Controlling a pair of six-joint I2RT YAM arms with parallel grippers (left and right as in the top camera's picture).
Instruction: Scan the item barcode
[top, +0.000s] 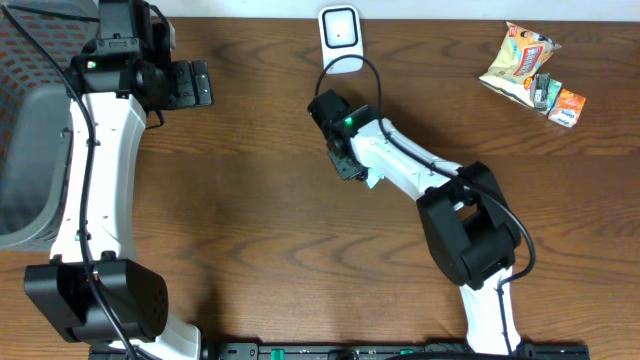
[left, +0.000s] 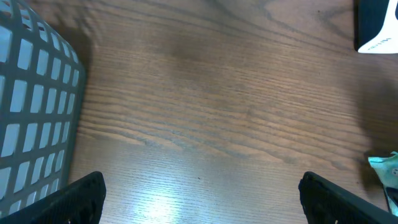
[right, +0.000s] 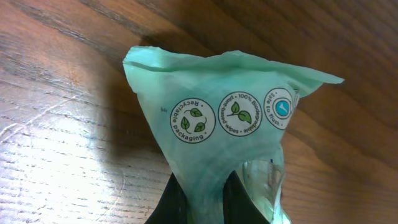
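Your right gripper (top: 352, 168) is clamped on the pale green packet (right: 227, 137), but the grip has only just closed, and the packet is still on the table (top: 250, 230) near the white scanner (top: 339, 35) but not yet in front of it. No barcode shows on the face in the wrist view, only round recycling marks, so you have yet to present the code. Your left gripper (left: 202, 202) stands wide open and empty beside the basket (left: 31, 112).

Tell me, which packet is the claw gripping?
The pale green packet, pinched in the right claw mid-table. The yellow snack bag and orange pack lie free in the far corner.
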